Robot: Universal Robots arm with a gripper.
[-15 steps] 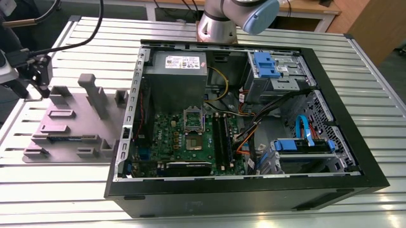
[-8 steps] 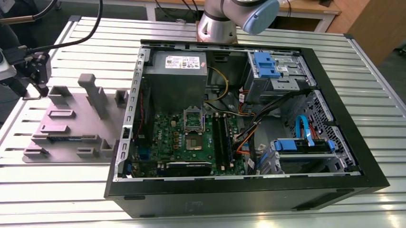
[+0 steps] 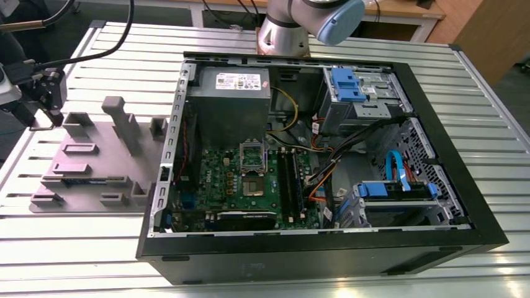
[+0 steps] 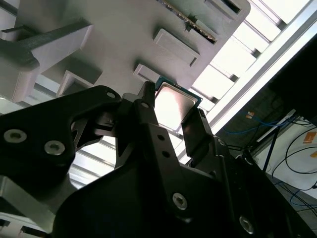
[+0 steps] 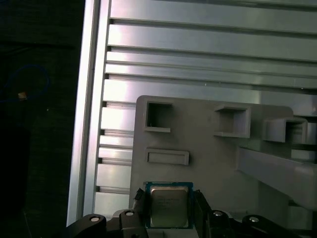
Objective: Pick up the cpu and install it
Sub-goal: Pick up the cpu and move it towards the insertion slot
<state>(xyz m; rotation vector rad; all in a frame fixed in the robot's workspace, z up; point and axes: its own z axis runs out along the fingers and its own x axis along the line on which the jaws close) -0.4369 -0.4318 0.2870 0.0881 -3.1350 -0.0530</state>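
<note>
Being held by 2 opposite edges, the cpu (image 5: 168,207) (image 4: 173,105), pincer (image 5: 169,197) (image 4: 172,103) clamped on it in both wrist views, grey fixture plate (image 5: 198,134) behind it, ribbed metal bench (image 5: 198,49) beyond.

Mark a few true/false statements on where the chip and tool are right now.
1. The chip sits between the fingers of the tool. True.
2. The chip is seated in the motherboard socket. False: it is at the tool, by the grey tray, outside the computer case.
3. The computer case lies on its side with the side panel off. True.
4. The tool is reaching inside the computer case. False: it is over the grey tray, on the exterior view's left of the case.
</note>
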